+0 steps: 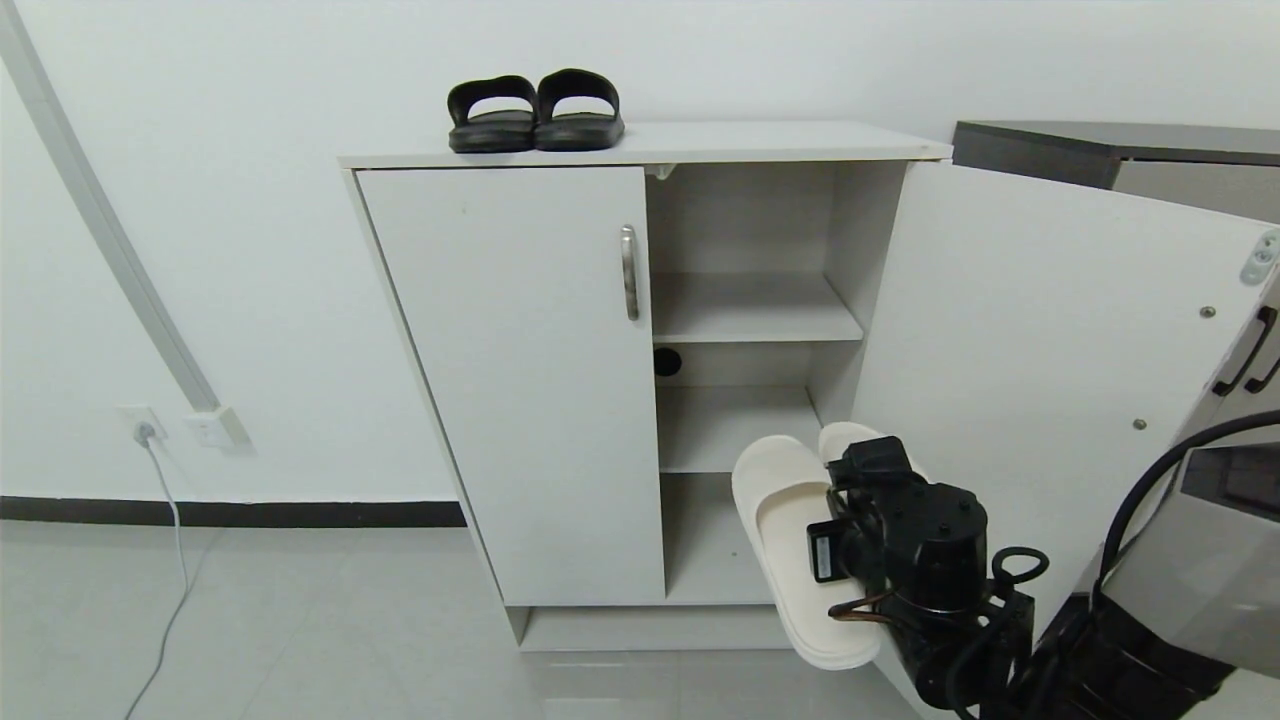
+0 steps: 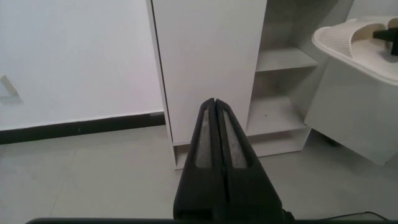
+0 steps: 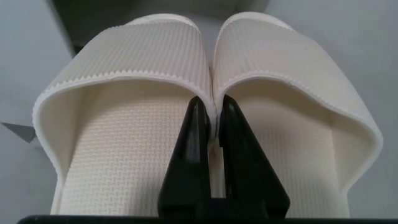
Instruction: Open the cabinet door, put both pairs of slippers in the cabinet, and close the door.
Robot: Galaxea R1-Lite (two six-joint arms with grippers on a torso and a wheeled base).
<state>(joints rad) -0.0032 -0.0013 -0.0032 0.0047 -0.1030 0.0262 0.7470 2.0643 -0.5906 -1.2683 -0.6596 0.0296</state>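
As the right gripper (image 3: 211, 107) pinches them, cream slippers (image 3: 124, 68) look ribbed; matte.

The cabinet (image 1: 510, 400) is plain white with a silver handle (image 1: 629, 272). 2 slippers are solid black (image 1: 535, 112). The 2 cream slippers (image 3: 124, 74) show finely ribbed straps and a woven-looking grid on their footbeds. The right gripper (image 3: 213, 106) and left gripper (image 2: 214, 106) are black. A black skirting stripe (image 1: 230, 513) divides the white wall (image 1: 250, 200) from the pale grey floor tiles (image 1: 300, 630).
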